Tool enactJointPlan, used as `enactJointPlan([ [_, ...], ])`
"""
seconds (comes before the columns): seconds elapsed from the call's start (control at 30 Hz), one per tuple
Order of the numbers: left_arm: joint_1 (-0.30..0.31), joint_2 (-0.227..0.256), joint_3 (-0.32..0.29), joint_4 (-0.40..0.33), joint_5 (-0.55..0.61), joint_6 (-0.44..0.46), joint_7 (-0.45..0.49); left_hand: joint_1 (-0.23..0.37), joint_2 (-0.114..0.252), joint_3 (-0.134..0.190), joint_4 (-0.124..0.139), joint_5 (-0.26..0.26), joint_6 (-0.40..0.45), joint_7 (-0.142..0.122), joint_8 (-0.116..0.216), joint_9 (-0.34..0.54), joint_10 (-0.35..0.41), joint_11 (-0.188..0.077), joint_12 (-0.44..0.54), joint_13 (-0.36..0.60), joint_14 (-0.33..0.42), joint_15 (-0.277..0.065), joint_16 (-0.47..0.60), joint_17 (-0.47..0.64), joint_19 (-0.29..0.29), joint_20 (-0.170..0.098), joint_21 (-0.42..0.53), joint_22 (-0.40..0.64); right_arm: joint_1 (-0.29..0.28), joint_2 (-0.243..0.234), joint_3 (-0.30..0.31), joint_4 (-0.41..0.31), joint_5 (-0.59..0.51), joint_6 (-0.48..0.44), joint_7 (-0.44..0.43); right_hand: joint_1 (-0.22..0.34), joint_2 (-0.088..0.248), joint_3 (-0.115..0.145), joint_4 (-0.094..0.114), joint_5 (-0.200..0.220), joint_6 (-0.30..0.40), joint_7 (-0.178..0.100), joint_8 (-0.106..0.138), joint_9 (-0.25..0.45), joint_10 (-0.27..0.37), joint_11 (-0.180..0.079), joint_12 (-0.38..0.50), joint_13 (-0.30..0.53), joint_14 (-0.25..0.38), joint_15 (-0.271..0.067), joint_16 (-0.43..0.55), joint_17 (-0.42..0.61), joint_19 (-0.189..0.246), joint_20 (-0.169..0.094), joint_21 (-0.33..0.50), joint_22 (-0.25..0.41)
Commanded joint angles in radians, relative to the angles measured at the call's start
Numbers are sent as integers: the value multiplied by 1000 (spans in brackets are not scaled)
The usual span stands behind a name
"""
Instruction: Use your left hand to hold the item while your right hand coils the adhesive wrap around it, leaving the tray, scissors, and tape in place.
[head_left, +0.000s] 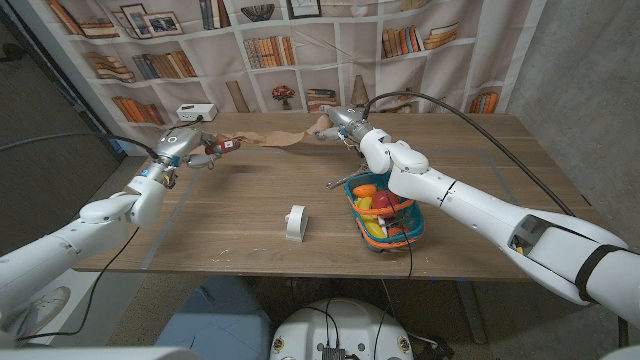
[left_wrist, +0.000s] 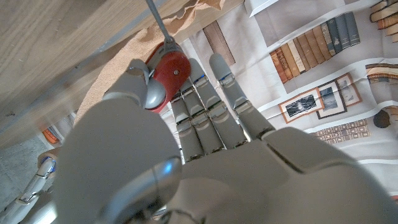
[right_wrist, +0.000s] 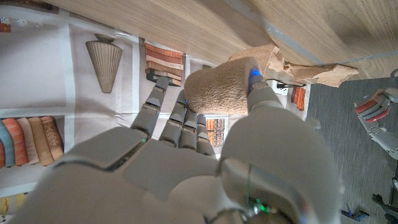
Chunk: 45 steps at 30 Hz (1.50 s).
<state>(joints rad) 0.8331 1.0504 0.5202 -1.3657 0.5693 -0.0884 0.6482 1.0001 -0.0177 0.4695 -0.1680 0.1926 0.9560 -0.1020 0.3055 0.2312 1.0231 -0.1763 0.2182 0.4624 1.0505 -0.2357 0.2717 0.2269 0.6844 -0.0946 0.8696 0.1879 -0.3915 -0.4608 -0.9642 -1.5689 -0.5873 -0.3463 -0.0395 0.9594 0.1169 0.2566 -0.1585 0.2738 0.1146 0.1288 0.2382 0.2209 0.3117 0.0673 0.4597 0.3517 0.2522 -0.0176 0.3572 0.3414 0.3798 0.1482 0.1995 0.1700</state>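
Observation:
My left hand (head_left: 183, 146) is raised at the table's far left and grips a red-handled tool (head_left: 216, 150). In the left wrist view the red handle (left_wrist: 170, 68) sits between the thumb and fingers of my left hand (left_wrist: 186, 149), and a metal shaft (left_wrist: 156, 22) sticks out past them. A tan adhesive wrap strip (head_left: 280, 139) runs from the tool across to my right hand (head_left: 345, 124) at the far middle. My right hand (right_wrist: 205, 149) pinches the tan wrap roll (right_wrist: 217, 88), with crumpled loose wrap (right_wrist: 305, 70) trailing off it.
A teal tray (head_left: 424, 228) holding yellow, orange and red items stands at mid-right under my right forearm. Scissors (head_left: 338, 183) lie by its left rim. A white tape roll (head_left: 295, 223) stands upright near the table's front middle. A bookshelf backdrop hangs behind.

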Motion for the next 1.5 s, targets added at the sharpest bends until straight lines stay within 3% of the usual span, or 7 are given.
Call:
enactJointPlan([
  [0.03,-11,-11,-5,-15,-3,50,-8,173,177,10,5,4,28,-19,4,7,4,-2,5,2,6,-2,-4,3,6,-3,6,2,-32,-34,35,-63,-8,13,-4,0,5,-2,-2,5,9,8,-3,4,18,-19,8,5,2,-2,6,5,-2,-1,-1,3],
  [0.63,-61,-40,17,7,-3,48,-25,173,176,14,4,4,25,-21,-1,8,0,-3,2,2,3,-3,-8,1,11,-5,24,4,-83,-86,88,-164,-12,22,26,6,2,-1,-1,6,22,3,-6,6,20,-23,20,14,-3,-9,8,14,-2,-5,-1,4],
  [1.5,-120,-86,51,0,31,58,-28,167,175,21,5,4,26,-18,-5,9,4,4,5,6,11,-2,-9,-1,41,-17,54,2,-189,-151,178,-303,-7,37,0,5,-6,-5,1,7,30,-1,-9,7,20,-27,30,23,-5,-17,10,21,-7,-1,-3,4],
])
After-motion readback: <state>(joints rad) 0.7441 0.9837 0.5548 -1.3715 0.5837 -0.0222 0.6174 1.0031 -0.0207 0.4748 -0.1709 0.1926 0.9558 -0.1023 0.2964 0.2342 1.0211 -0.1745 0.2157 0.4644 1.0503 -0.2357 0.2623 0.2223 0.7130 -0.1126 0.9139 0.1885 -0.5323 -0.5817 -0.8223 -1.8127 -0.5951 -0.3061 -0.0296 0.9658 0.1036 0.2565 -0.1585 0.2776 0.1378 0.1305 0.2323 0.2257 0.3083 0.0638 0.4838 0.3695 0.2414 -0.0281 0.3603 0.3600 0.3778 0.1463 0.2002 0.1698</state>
